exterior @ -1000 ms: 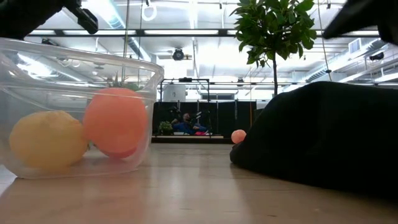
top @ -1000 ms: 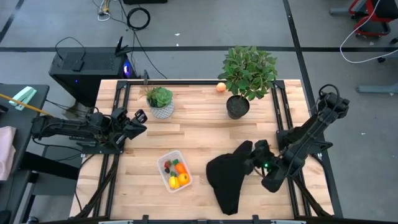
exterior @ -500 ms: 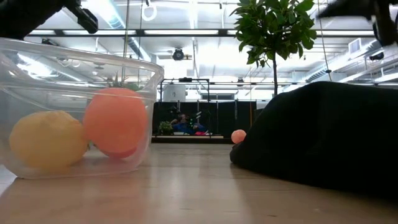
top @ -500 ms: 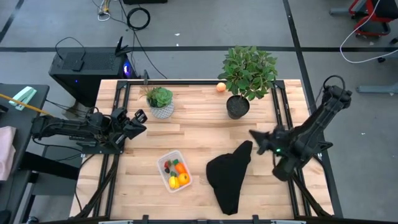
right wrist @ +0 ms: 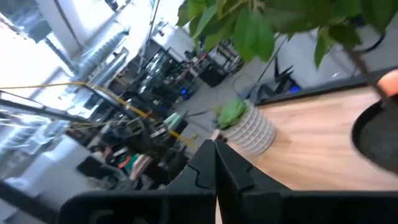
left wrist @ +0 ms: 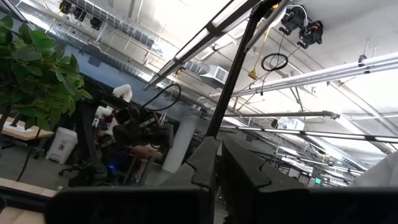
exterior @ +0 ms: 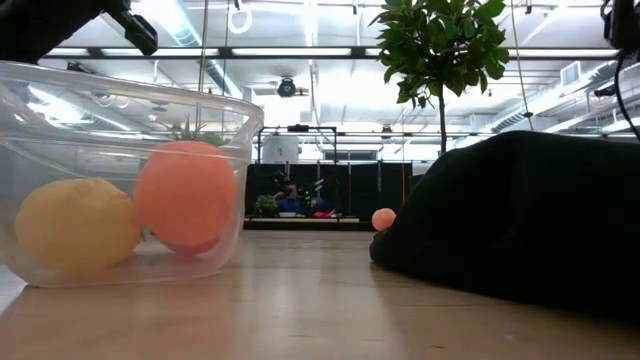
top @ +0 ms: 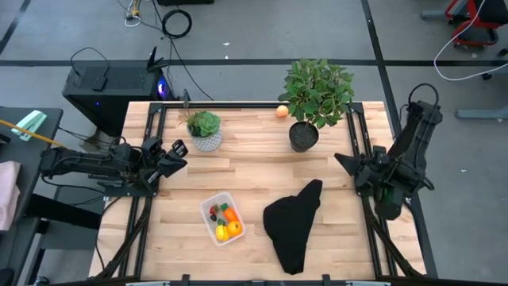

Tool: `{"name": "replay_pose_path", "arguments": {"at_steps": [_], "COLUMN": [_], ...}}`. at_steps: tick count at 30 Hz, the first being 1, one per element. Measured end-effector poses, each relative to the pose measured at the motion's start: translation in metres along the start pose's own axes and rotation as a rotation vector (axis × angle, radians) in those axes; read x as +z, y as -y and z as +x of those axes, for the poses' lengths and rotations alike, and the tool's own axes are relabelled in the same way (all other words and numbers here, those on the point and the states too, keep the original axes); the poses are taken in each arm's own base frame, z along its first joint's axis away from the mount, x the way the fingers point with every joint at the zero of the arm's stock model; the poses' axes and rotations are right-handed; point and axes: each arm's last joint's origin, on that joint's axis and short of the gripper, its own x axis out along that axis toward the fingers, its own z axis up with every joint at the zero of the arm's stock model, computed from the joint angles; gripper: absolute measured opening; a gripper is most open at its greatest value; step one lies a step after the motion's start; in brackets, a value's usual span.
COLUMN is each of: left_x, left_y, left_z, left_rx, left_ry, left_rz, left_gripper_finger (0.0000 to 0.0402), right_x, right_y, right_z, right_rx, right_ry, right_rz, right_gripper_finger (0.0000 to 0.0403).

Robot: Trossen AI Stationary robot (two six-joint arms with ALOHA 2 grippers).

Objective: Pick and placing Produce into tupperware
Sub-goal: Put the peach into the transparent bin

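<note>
Resting produce point(top: 225, 222) inside tupperware point(top: 209, 203)

The right gripper point(top: 343, 162) has pulled away from the black cloth point(top: 292, 225) to the table's right edge.

At nine o'clock the clear tupperware point(exterior: 120, 100) holds a yellow piece point(exterior: 75, 225) touching an orange piece point(exterior: 188, 195); black cloth point(exterior: 520, 215) at three o'clock, a peach ball point(exterior: 383, 219) just beside it.

I'm getting even overhead light on the bench point(top: 254, 167); low view glares from ceiling strips, right wrist view smeared with blur.
</note>
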Motion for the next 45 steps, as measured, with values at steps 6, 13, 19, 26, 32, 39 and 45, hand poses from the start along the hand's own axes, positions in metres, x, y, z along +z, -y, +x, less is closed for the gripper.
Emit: {"name": "replay_pose_path", "arguments": {"at_steps": [6, 13, 19, 26, 32, 39, 45], "left_x": [0.000, 0.001, 0.002, 0.002, 0.002, 0.001, 0.002], "left_y": [0.000, 0.000, -0.001, -0.001, -0.002, -0.002, -0.002], "left_z": [0.000, 0.000, 0.000, 0.000, 0.000, 0.000, 0.000], "left_rx": [0.013, 0.025, 0.048, 0.054, 0.060, 0.061, 0.060], "left_ry": [0.008, 0.027, 0.043, 0.044, 0.046, 0.045, 0.046], "left_rz": [-0.006, -0.030, -0.025, -0.024, -0.023, -0.014, -0.014], "left_gripper_finger": [0.0034, 0.0036, 0.0028, 0.0035, 0.0031, 0.0031, 0.0035], "right_x": [-0.009, 0.002, 0.022, 0.059, 0.078, 0.109, 0.145], "right_y": [-0.014, -0.045, -0.076, -0.113, -0.126, -0.147, -0.183], "right_z": [-0.006, 0.038, 0.099, 0.142, 0.137, 0.131, 0.148], "right_rx": [0.030, -0.189, -0.455, -0.650, -0.640, -0.444, 0.423], "right_ry": [-0.038, 0.104, 0.201, 0.218, 0.210, 0.070, 0.082], "right_rz": [0.010, -0.328, -0.576, -0.866, -0.876, -0.884, -0.840], "right_gripper_finger": [0.0000, 0.0000, 0.0000, 0.0000, 0.0000, 0.0000, 0.0000]}}
